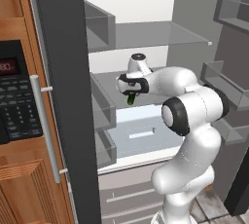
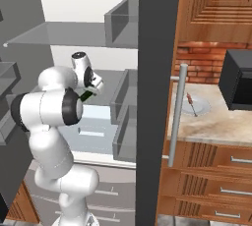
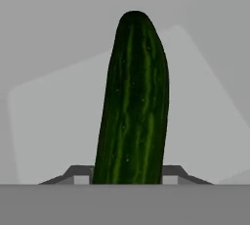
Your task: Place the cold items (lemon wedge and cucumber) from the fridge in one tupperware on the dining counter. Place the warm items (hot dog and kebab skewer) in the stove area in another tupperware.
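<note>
My gripper (image 1: 131, 94) is shut on the cucumber (image 1: 131, 100), a dark green glossy cylinder, and holds it inside the open fridge (image 1: 146, 35) above a middle shelf. From the right, the cucumber (image 2: 86, 95) pokes out of the gripper (image 2: 91, 91) at the arm's end. In the hand view the cucumber (image 3: 134, 101) stands up between the two fingertips (image 3: 78, 172), over a pale shelf. The kebab skewer (image 2: 191, 104), a thin reddish stick, lies on a pale round plate on the wall counter to the right of the fridge.
The dark fridge door edge (image 1: 63, 72) stands close on the arm's left, with grey door bins (image 1: 99, 101). The other door edge (image 2: 155, 97) and its handle (image 2: 176, 117) separate the fridge from the wall counter. A black microwave (image 2: 238, 85) sits there. Brown drawers (image 1: 131, 196) lie below.
</note>
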Controlling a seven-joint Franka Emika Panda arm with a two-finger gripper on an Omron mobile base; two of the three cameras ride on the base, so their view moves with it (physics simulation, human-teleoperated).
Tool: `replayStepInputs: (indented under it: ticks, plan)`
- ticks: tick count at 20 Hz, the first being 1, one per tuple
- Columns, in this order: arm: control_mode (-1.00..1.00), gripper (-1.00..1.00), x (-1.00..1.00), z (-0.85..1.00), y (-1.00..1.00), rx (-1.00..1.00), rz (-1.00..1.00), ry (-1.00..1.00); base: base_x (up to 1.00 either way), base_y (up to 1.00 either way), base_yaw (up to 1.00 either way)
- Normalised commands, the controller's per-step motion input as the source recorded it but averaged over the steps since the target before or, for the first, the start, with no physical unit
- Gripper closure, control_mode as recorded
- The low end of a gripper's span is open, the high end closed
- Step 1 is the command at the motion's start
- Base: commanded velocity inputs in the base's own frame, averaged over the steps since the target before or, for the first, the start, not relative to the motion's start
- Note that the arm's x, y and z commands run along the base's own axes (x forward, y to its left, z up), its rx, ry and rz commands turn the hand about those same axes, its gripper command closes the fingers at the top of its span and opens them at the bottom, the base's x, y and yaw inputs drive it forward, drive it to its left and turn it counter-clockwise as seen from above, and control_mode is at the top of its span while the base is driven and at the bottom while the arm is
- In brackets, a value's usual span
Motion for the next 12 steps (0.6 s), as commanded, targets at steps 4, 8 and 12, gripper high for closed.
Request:
replayStepInputs:
  ticks: [4, 8, 12]
  plan:
    - [-1.0, 1.0, -0.65, 0.0, -0.18, 0.01, 0.07, -0.01, 0.0, 0.0, 0.0]
    - [-1.0, 1.0, -0.89, 0.07, -0.16, 0.0, 0.02, 0.0, 0.0, 0.0, 0.0]
    - [-1.0, 1.0, -1.0, 0.29, -0.03, 0.0, 0.0, 0.0, 0.0, 0.0, 0.0]
